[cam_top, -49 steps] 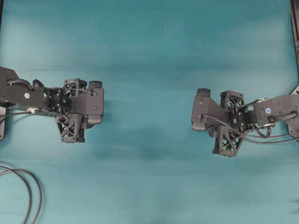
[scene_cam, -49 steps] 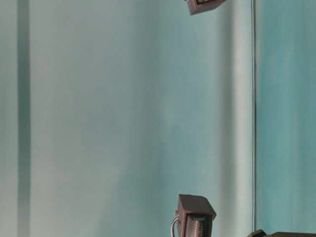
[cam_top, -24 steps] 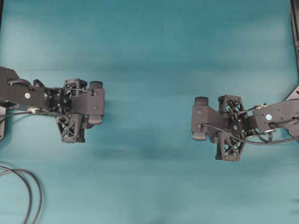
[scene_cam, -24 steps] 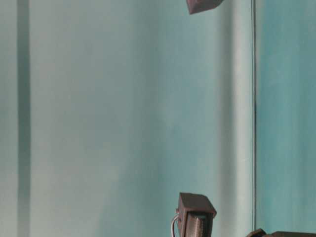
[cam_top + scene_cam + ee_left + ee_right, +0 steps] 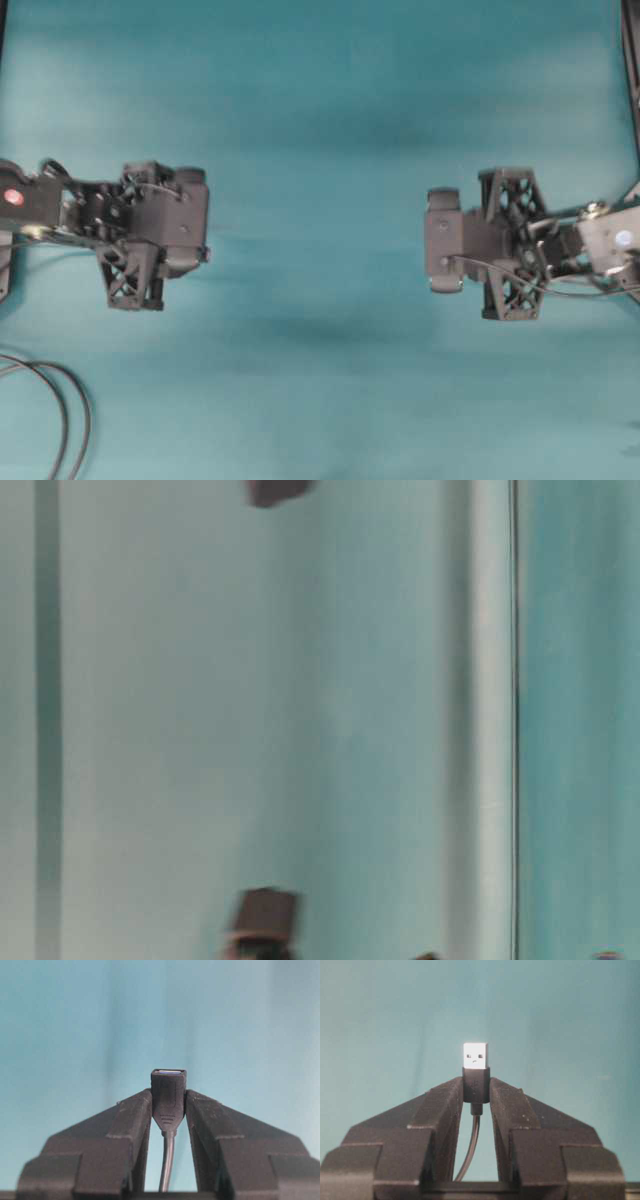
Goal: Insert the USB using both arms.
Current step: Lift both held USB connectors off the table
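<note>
A teal worktop [image 5: 320, 80] fills the overhead view, matte and uniform, with soft darker bands running across it where the light falls unevenly. At its lower left, looped dark cables [image 5: 62, 420] lie in curved arcs on the surface. A dark strip edges the right side of that view. In the table-level view the backdrop is blurred pale teal, crossed by vertical stripes: a darker band [image 5: 47, 720] at the left and a thin dark line [image 5: 515, 720] at the right.
</note>
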